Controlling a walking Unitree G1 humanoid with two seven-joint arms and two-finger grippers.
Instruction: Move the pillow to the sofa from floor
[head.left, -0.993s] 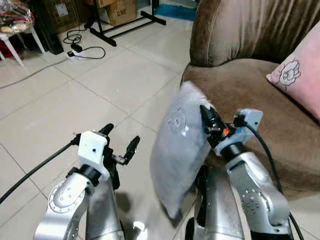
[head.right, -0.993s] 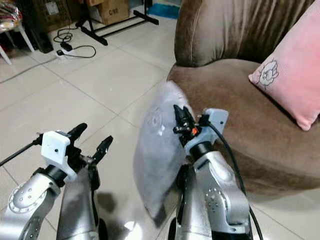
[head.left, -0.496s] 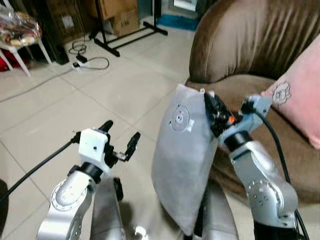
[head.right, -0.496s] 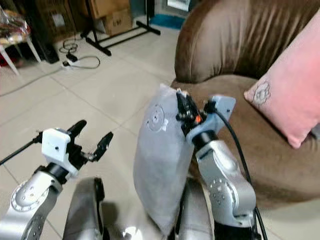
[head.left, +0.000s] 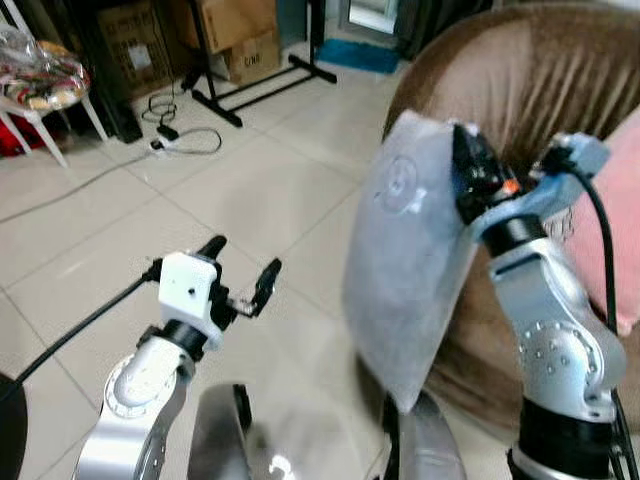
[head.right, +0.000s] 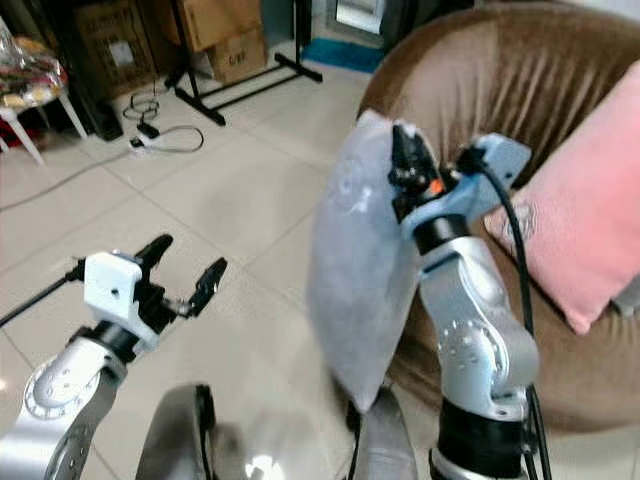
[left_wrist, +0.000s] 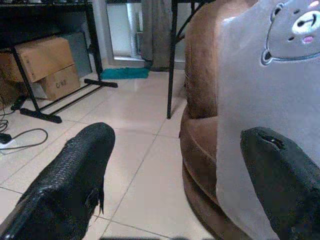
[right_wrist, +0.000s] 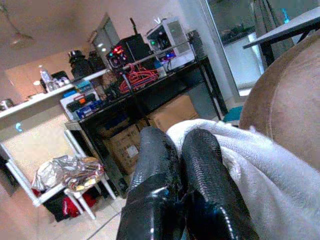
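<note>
Brown sofa (head.left: 520, 90), largest element, directly beyond the right fingers, with a pink cushion (head.right: 590, 220) on its seat to their far side. Grey pillow (head.left: 410, 250), clear of the floor, hanging from its top edge and now raised against the sofa's backrest rather than low beside the seat front as a second ago; bear print visible in the left wrist view. Right gripper (head.left: 472, 172) lifted and carried toward the sofa over the last second, fingers (right_wrist: 200, 165) clenched together on the pillow's upper corner, cloth bunched just past the tips. Left gripper (head.left: 240, 270) low over the tiled floor (head.left: 120, 230), well to the side of the pillow, fingers spread apart and holding nothing. Judged stage: lift still under way, pillow's lower end still below the seat edge; remaining, a forward reach over the seat and release.
</note>
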